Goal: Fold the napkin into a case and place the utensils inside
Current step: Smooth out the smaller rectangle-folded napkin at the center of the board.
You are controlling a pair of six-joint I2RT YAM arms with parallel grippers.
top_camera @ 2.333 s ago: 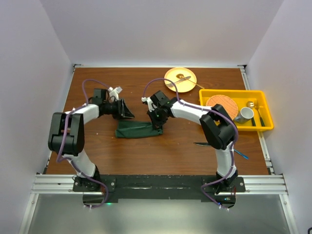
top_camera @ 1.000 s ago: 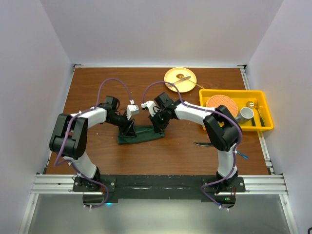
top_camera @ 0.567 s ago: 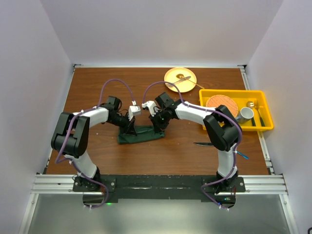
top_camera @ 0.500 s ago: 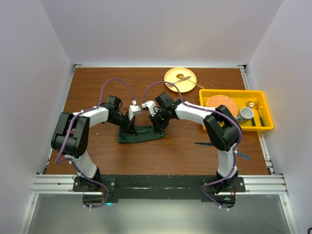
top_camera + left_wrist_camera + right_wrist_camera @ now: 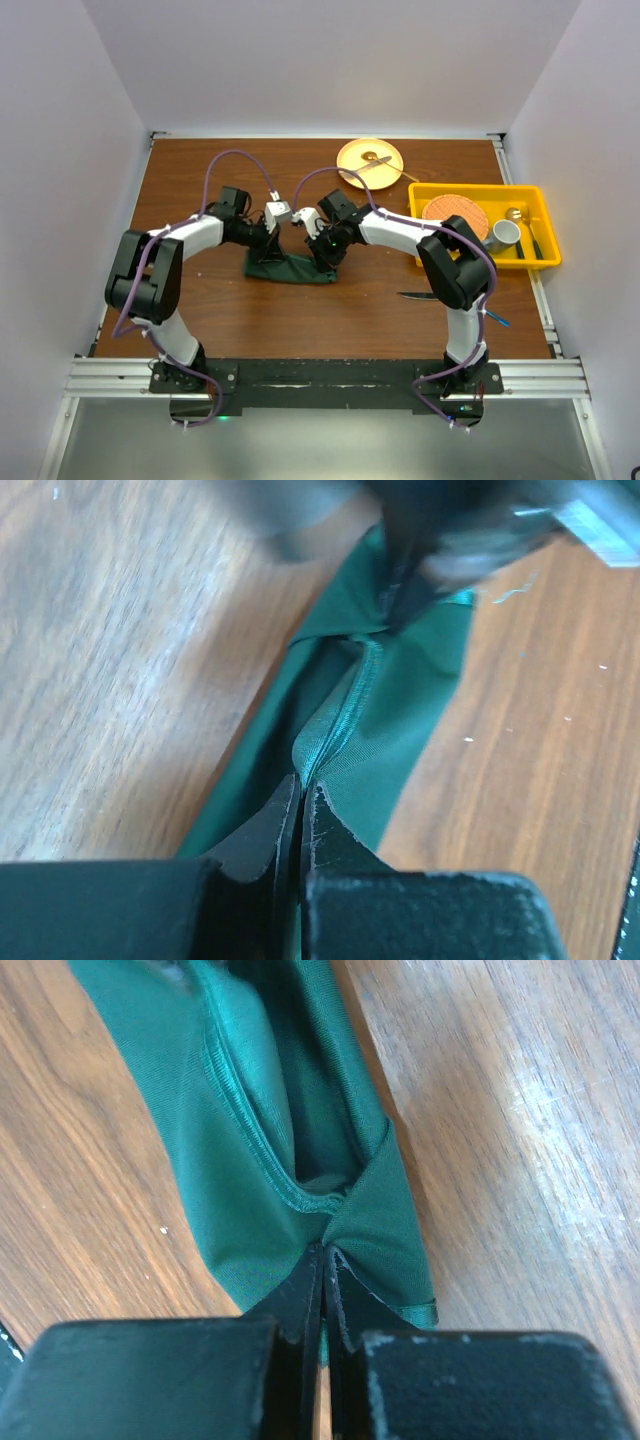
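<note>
The napkin (image 5: 293, 270) is bunched into a long green strip at mid table (image 5: 200, 320). A fold at its left end is pinched tight by the L gripper (image 5: 300, 798), & the right end by the R gripper (image 5: 325, 1260). The knife (image 5: 413, 295) & blue fork (image 5: 497, 319) are seen by the R arm.

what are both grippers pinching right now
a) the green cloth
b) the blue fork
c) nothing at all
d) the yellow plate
a: in each wrist view the left gripper and the right gripper are shut on a fold of the green cloth.
</note>
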